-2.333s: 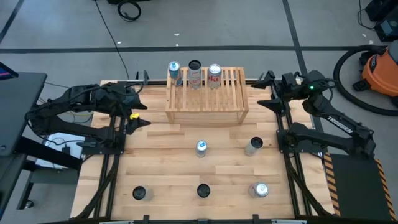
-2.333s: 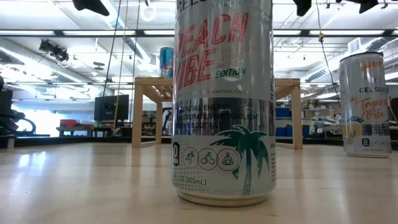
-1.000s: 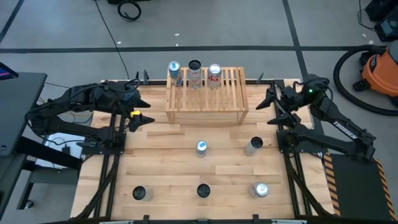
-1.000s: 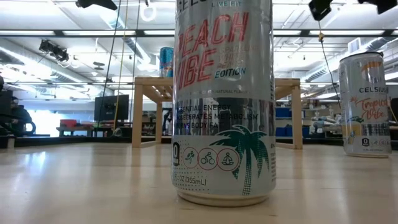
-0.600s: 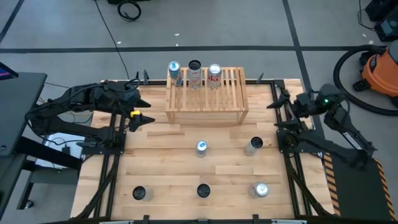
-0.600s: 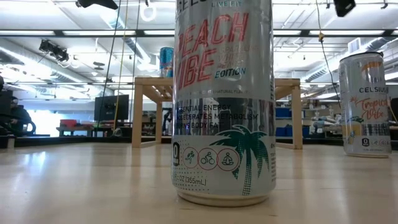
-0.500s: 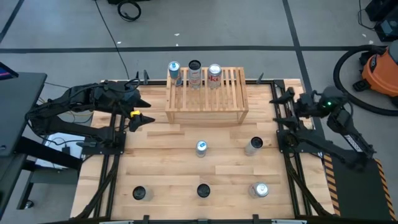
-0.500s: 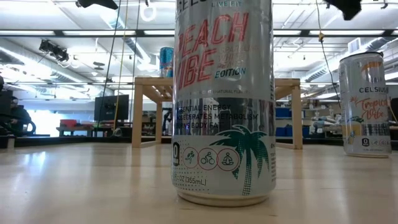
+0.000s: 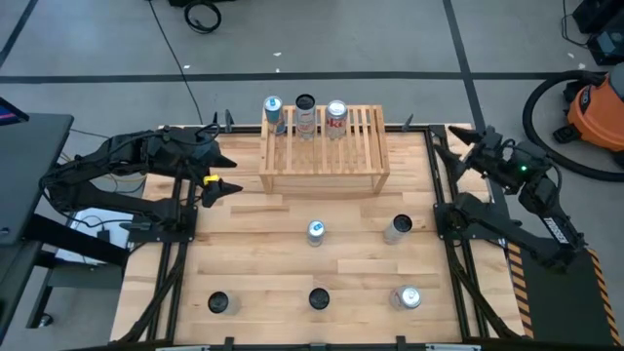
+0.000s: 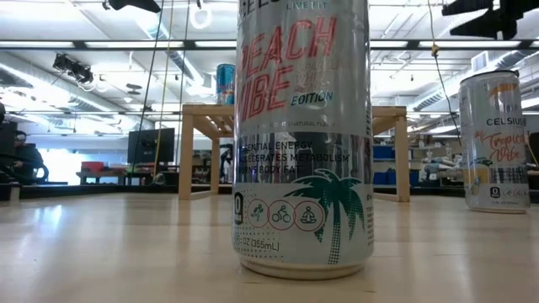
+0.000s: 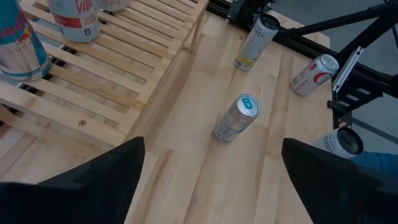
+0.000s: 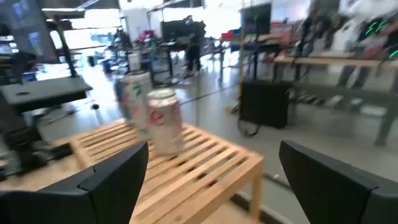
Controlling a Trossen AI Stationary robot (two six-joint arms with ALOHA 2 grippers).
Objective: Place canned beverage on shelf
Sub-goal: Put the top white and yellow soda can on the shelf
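Observation:
The light-wood slatted shelf (image 9: 324, 146) stands at the table's far middle. Three cans stand upright along its far edge: a blue one (image 9: 273, 112), a dark-topped one (image 9: 305, 112) and a red-and-white one (image 9: 336, 115). Several more cans stand on the tabletop, among them a blue-topped one (image 9: 315, 231) and a grey one (image 9: 398, 228). My left gripper (image 9: 226, 175) is open and empty, left of the shelf. My right gripper (image 9: 456, 146) is open and empty at the table's far right edge, pointing toward the shelf (image 12: 180, 162).
Three cans stand along the near edge: two dark-topped (image 9: 218, 303) (image 9: 319, 298) and one silver (image 9: 408, 297). The low view is filled by a "Peach Vibe" can (image 10: 303, 135), with another can (image 10: 495, 139) to its right. An orange vacuum (image 9: 595, 107) stands on the floor beyond the right arm.
My right gripper has drawn back from beside the shelf toward the table's right edge and a little toward the far edge, staying open and empty. The cans and the shelf have not moved.

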